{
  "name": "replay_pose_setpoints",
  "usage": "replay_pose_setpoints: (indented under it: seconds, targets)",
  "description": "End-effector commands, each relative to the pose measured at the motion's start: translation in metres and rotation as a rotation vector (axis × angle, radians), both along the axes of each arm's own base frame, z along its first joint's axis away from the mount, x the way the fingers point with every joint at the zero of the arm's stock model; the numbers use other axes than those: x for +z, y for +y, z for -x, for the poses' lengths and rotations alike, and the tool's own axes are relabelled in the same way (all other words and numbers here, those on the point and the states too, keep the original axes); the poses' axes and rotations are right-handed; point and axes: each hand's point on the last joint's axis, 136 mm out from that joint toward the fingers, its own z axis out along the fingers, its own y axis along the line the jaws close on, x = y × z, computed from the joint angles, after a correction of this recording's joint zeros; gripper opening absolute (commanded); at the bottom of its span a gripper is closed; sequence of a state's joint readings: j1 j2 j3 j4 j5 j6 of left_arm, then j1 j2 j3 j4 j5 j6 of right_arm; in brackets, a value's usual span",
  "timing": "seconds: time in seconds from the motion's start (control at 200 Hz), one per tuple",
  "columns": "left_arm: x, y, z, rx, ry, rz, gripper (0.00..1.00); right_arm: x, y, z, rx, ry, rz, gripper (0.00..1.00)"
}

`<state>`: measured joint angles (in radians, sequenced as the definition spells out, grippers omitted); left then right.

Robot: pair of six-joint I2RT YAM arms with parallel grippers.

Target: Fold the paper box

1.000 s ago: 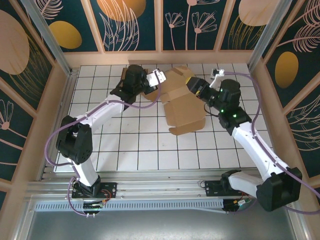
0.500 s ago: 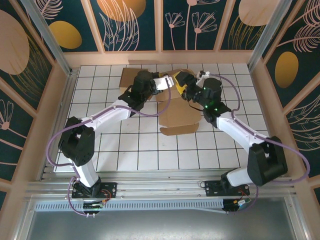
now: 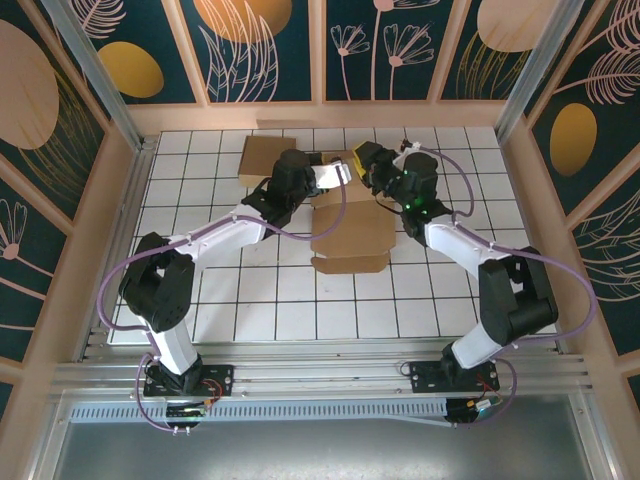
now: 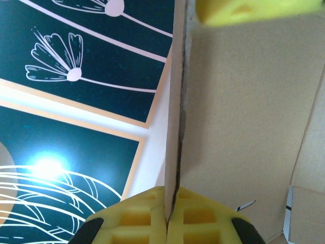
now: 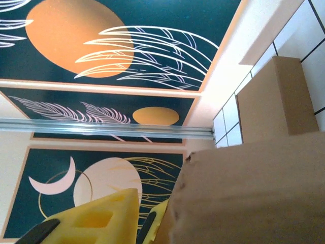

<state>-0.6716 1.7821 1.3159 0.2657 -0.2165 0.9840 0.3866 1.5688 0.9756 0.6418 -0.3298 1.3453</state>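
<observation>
The brown paper box (image 3: 350, 228) lies part-folded mid-table, a separate closed box at the back left (image 3: 262, 156). My left gripper (image 3: 335, 173) is shut on the thin edge of a raised cardboard flap (image 4: 175, 127), pinched between its yellow fingers (image 4: 137, 218). My right gripper (image 3: 363, 160) is close beside it at the box's back edge. In the right wrist view its jaws (image 5: 139, 203) stand a little apart with nothing seen between them. A cardboard panel (image 5: 254, 193) lies against the outside of one finger and hides most of it. A right fingertip (image 4: 249, 10) rests over the panel in the left wrist view.
The white gridded table (image 3: 200, 290) is walled by painted panels; the back wall (image 3: 320, 50) stands just behind both grippers. An aluminium rail (image 3: 320, 375) runs along the near edge by the arm bases.
Both grippers have drawn together at the back of the box. The right arm swung left and back, its jaws narrowing. The box has shifted left and folded tighter.
</observation>
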Motion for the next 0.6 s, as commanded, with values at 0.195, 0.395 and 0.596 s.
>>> replay_pose_setpoints:
  seconds: [0.195, 0.395, 0.596]
  targets:
    - [0.003, -0.014, -0.011, 0.032, -0.037, -0.002, 0.16, 0.002, 0.0, -0.013, -0.026, -0.02, -0.022, 0.31]
    - [0.028, -0.016, 0.005, 0.022, 0.038, 0.187, 0.57, -0.013, -0.01, -0.014, -0.03, -0.013, 0.004, 0.08]
    - [0.1, 0.022, 0.053, 0.094, 0.19, 0.835, 0.84, -0.027, -0.016, -0.008, 0.01, -0.051, 0.084, 0.0]
